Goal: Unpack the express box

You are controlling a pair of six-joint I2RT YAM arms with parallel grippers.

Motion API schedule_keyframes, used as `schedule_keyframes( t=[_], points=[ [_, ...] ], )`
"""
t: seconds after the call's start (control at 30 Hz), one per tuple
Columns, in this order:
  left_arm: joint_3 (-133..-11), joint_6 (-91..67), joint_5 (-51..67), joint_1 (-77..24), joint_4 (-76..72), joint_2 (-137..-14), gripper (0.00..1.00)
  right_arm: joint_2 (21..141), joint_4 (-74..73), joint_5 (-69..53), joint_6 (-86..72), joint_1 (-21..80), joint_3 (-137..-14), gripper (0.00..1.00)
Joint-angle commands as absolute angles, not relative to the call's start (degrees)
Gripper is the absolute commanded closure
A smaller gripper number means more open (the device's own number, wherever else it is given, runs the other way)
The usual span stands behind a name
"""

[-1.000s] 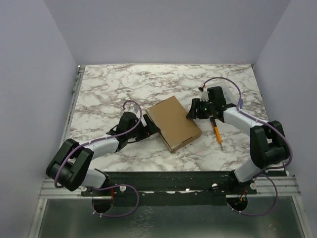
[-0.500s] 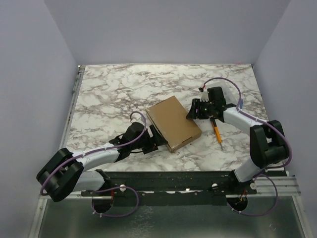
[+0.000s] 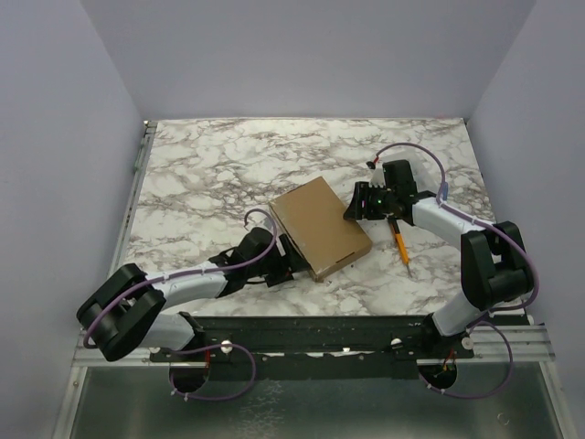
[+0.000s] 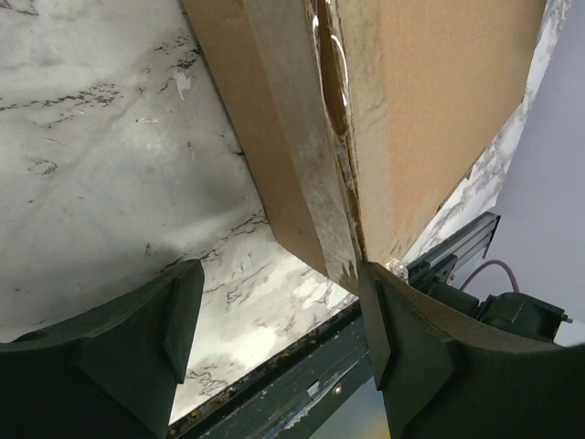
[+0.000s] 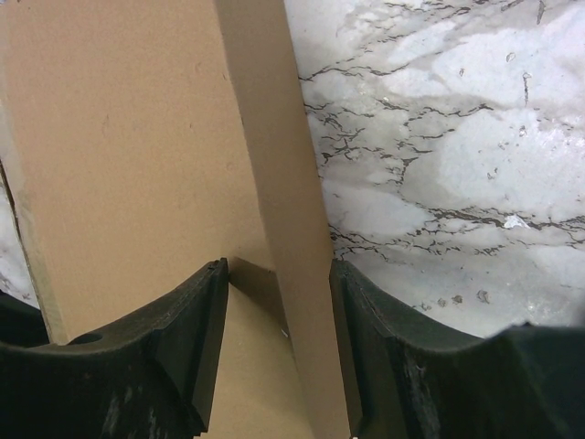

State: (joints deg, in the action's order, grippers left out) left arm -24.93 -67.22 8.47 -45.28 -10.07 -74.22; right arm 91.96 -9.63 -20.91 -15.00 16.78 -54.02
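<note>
The marble table [image 3: 201, 174] fills the middle of the top view, with bare surface open toward the upper left and upper right. The express box [image 3: 320, 227] lies closed at the centre, its long axis running from upper left to lower right.

The left gripper [image 3: 291, 258] sits at the box's lower-left edge, near the bottom corner. In the left wrist view its fingers are spread apart. The lid seam runs up between them, and the right finger is just at the box corner.

The right gripper [image 3: 355, 206] meets the upper-right edge and straddles the side wall. I cannot tell whether it pinches the wall.

Both arms are equally close, though the left looks better placed to lift the lid.

An orange and black tool lies just beside the box, at its right.
</note>
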Motion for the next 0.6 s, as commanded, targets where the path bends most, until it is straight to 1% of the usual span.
schedule_keyframes(
  t=[0.0,0.3,0.47,0.57],
  points=[
    [-26.57,-66.69,6.56,-45.77,-10.56,-76.19,0.26,92.75,-9.40,-22.23,-14.75,16.52,-53.42,0.46],
    [-25.70,-66.60,6.43,-45.95,-10.55,-74.54,0.24,93.27,-9.31,-22.69,-14.77,16.50,-53.49,0.47],
    [-26.76,-66.61,6.33,-46.03,-10.58,-70.93,0.14,93.38,-9.23,-22.89,-14.76,16.50,-53.42,0.47],
    [-26.72,-66.47,5.58,-46.05,-10.46,-69.88,0.13,93.42,-9.31,-22.85,-14.76,16.52,-53.47,0.48]
  ],
)
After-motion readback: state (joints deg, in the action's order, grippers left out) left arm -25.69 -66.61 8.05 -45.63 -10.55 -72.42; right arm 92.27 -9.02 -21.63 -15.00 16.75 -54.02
